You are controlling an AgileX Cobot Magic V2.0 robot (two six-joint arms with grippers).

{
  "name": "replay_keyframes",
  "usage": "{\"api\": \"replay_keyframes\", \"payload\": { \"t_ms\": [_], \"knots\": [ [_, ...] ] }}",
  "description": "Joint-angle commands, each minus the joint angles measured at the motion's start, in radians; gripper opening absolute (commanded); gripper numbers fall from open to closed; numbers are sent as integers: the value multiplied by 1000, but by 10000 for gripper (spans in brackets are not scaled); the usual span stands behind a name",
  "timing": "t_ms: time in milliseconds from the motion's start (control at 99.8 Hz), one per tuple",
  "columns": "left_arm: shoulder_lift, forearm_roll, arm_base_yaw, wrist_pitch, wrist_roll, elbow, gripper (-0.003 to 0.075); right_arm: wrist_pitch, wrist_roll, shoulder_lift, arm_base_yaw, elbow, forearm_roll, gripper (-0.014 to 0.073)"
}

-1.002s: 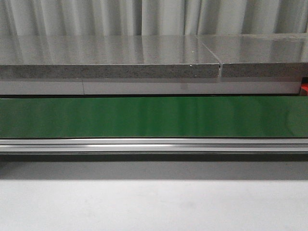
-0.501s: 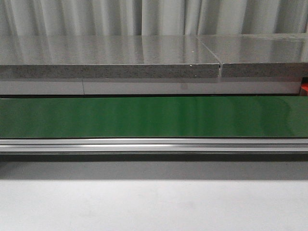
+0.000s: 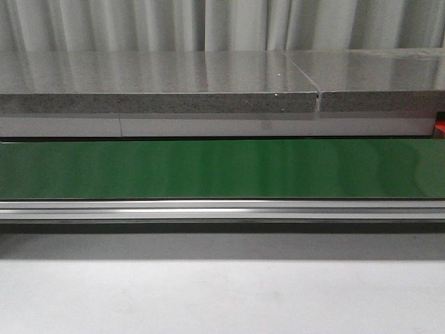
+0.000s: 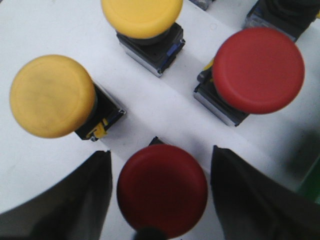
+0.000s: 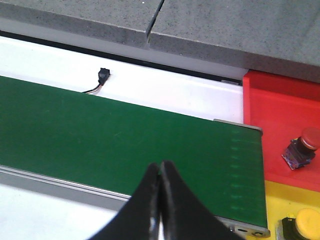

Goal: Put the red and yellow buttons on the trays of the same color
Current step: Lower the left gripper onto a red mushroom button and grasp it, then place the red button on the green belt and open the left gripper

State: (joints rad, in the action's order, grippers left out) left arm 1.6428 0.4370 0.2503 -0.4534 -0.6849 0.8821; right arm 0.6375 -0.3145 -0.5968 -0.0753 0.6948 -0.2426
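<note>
Nothing has shifted on the green belt [image 3: 222, 169] over the last second, so no button has travelled yet. The left gripper [image 4: 160, 195] is partly open and closing astride a red button [image 4: 162, 189], gripping nothing (two yellows and another red stand nearby). The right gripper [image 5: 160, 172] is closed and empty near the red tray [image 5: 280, 115], which already holds one red button.

Black tapered end effector fingers [image 4: 65, 200]

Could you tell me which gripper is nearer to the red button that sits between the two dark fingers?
Left. The left gripper is partly open with its fingers either side of that red button. The right gripper is shut over the green belt.
</note>
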Motion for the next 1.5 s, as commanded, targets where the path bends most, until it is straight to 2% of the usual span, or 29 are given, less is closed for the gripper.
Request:
{"api": "replay_keyframes", "payload": {
  "t_ms": [0, 160, 331, 561, 832, 1123, 1494],
  "knots": [
    [-35, 8, 2, 32, -8, 26, 270, -62, -9, 0, 1, 26, -11, -69],
    [-54, 8, 0, 20, -8, 26, 111, -62, -9, 0, 1, 26, -11, -69],
    [-124, -2, 0, -6, -8, 26, 43, -62, -9, 0, 1, 26, -11, -69],
    [-312, -20, -28, -28, 4, 26, 42, -62, -9, 0, 1, 26, -11, -69],
    [-484, -20, -155, -9, 80, 26, 42, -62, -9, 0, 1, 26, -11, -69],
    [-422, -20, -301, -36, 100, 56, 42, -63, -9, 0, 1, 26, -11, -69],
    [-248, -77, -324, -82, 124, 129, 42, -63, -9, 0, 1, 26, -11, -69]
  ]
}}
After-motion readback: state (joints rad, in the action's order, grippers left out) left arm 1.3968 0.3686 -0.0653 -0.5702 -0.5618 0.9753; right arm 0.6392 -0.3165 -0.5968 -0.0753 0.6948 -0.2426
